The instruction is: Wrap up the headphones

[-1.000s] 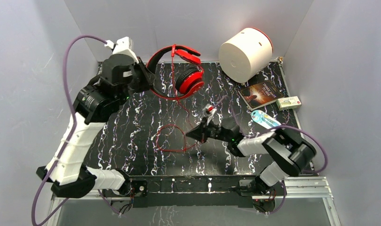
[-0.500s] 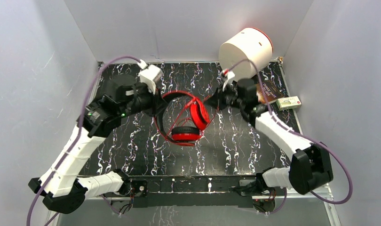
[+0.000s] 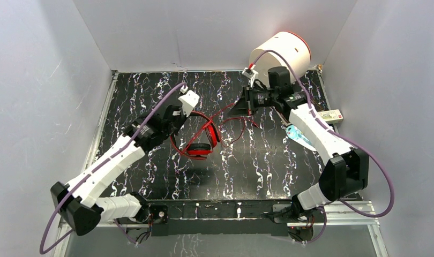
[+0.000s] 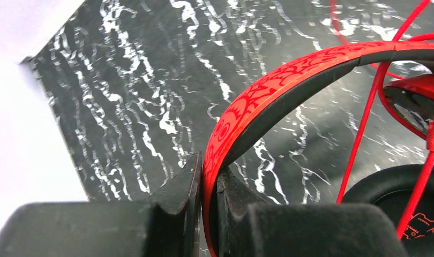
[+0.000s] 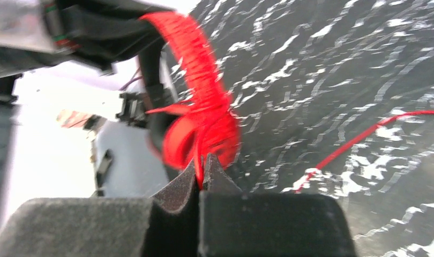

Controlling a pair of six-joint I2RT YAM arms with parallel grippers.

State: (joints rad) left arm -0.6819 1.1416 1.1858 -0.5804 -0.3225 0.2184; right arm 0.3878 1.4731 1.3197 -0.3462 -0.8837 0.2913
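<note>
Wht/blk arms (image 3: 105, 168) w/ purple cables (image 3: 391, 195).

Setting: robotics lab test cell. Two arms, left (image 3: 105, 168) and right (image 3: 316, 134), are mounted on a metal frame (image 3: 354, 214) at the near edge, with purple cables (image 3: 160, 101) looping off them. Plain white walls (image 3: 204, 32) box in a black marbled mat (image 3: 150, 88). Unrelated props: a white cylinder (image 3: 282, 51) far right, a small box (image 3: 330, 115).

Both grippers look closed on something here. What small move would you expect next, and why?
Probably the right gripper swings its pinched cable over the headband, which the left gripper clamps. Cable strands already cross the headphones, and a loose loop shows between the grippers, so there is slack to wind on.
</note>
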